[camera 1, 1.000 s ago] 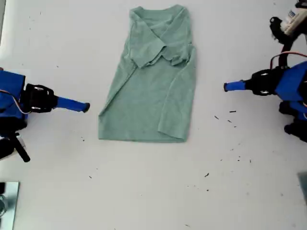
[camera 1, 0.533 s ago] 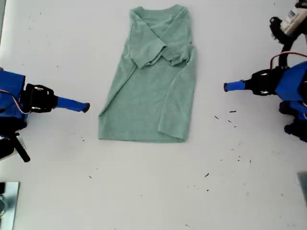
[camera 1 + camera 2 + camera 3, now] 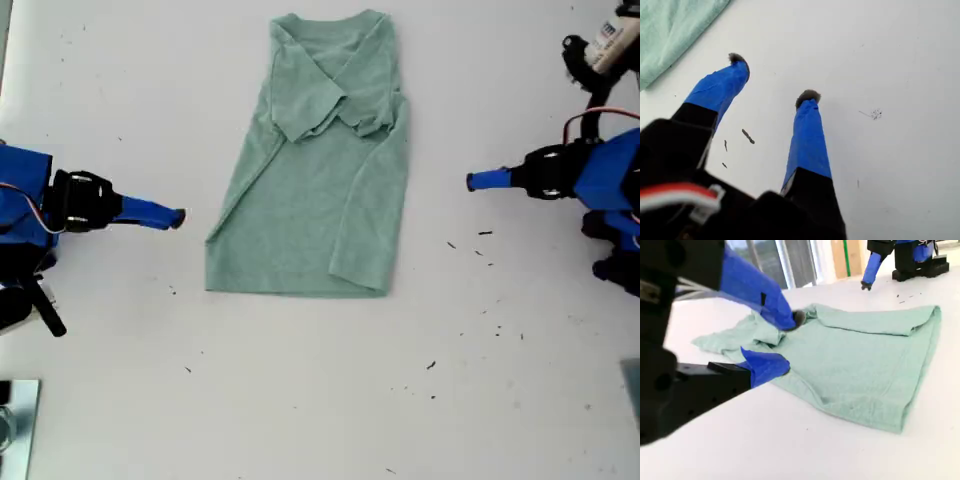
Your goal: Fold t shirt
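Lying half-folded, t shirt [image 3: 315,170] seemingly touches neither open tool.

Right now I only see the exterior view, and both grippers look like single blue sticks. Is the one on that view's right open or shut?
Observer: Open. The first wrist view shows my first gripper with its two blue fingers apart and only bare table between them.
Operator: And the one on the exterior view's left?
Observer: My second gripper is open too. The second wrist view shows a clear gap between its fingers, with nothing held.
Operator: Does the t shirt lie flat?
Observer: Not quite. From the low second wrist view, the t shirt has a folded-over flap whose edge puffs up slightly along the far side.
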